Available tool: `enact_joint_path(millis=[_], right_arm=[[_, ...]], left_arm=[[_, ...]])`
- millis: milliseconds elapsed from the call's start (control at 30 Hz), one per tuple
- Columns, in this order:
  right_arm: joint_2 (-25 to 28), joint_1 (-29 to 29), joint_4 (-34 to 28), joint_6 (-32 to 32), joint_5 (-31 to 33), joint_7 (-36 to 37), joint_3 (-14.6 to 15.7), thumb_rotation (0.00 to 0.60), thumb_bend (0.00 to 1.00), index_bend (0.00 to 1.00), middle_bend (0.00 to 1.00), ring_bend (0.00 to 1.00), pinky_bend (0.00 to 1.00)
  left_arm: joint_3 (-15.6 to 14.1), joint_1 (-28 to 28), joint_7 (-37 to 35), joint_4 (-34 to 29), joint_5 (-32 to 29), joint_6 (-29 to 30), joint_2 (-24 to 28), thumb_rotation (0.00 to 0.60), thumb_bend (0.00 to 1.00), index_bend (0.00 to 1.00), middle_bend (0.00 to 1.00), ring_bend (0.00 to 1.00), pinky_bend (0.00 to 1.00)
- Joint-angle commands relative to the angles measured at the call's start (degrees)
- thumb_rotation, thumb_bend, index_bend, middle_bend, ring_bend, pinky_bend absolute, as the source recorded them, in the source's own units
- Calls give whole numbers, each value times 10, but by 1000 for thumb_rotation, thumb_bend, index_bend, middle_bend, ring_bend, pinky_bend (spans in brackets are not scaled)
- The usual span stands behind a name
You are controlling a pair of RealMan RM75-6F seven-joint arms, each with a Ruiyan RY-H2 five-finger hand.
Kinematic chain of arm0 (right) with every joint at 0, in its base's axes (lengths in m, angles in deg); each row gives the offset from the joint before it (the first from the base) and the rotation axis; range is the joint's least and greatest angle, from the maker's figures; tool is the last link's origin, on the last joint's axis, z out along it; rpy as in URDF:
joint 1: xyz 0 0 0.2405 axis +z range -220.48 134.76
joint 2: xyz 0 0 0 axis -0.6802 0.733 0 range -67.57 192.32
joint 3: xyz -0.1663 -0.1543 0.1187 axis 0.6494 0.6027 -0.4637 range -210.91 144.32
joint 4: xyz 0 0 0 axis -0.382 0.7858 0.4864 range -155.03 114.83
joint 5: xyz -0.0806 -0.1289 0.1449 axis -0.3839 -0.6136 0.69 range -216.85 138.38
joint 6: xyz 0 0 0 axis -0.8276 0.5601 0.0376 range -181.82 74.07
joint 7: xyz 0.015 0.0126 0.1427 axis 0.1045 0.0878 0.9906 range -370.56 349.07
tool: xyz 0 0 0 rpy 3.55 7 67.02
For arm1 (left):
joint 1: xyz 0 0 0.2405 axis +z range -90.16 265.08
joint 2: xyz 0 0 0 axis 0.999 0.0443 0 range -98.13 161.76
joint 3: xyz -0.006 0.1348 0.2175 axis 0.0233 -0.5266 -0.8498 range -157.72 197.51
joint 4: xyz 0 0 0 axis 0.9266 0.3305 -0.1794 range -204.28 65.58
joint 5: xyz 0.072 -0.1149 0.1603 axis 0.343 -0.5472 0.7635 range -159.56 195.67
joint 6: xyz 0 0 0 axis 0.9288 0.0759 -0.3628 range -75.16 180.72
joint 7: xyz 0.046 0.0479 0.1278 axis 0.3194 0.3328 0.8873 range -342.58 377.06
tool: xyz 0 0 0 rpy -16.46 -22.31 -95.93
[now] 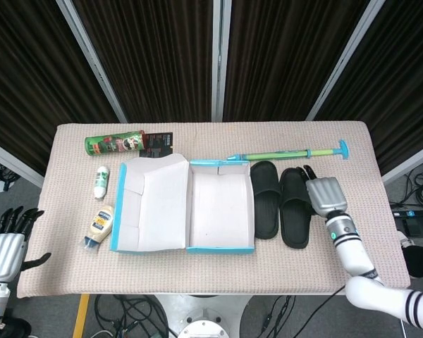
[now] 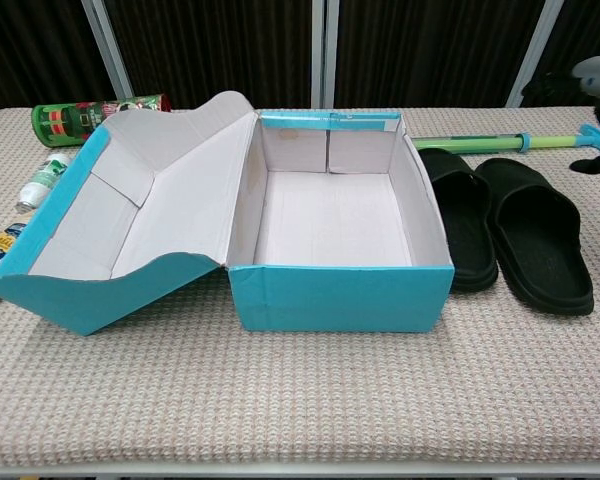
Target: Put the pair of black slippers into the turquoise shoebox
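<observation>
Two black slippers lie side by side on the table, just right of the turquoise shoebox [image 1: 222, 246]: left slipper [image 1: 266, 199] [image 2: 464, 228], right slipper [image 1: 295, 208] [image 2: 538, 245]. The box [image 2: 340, 298] stands open and empty, its lid [image 1: 149, 204] folded out to the left. My right hand [image 1: 325, 194] hovers at the right slipper's outer edge, fingers apart, holding nothing; in the chest view only a bit of it [image 2: 596, 72] shows at the top right corner. My left hand [image 1: 3, 248] hangs off the table's front left corner, fingers spread and empty.
A green and turquoise rod [image 1: 289, 153] [image 2: 510, 141] lies behind the slippers. Left of the box are a green can [image 1: 113, 144] [image 2: 92, 115], a dark packet [image 1: 158, 142], a white bottle [image 1: 100, 182] and a mayonnaise bottle [image 1: 99, 225].
</observation>
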Motion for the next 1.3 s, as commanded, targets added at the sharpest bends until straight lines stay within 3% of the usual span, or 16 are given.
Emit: enact_joint_path(millis=[33,367,833,1300], right_arm=[[-78,110,56,-20,148,-105,3,600,218,0,53,699,882],[-170,214,161,-7,288,-181,20,600,220,0,66,703,888],[-232,256,245,0,336,-222,33,600,223,0,79,704,888],[-259,274,316,-48,363,-246,38,600,252,0,96,704,888]], left_arm=[[0,0,0,0,-1,-1,0,600,29,165,120,41,35],[2,-1,-4,5,-7,-8,0,600,29,165,120,41,35],[1,4,-11,10,-14,-9,0,600,29,165,120,41,35],[2,3,-5,7,-20,-18,1,600,28,165,120,41,35]])
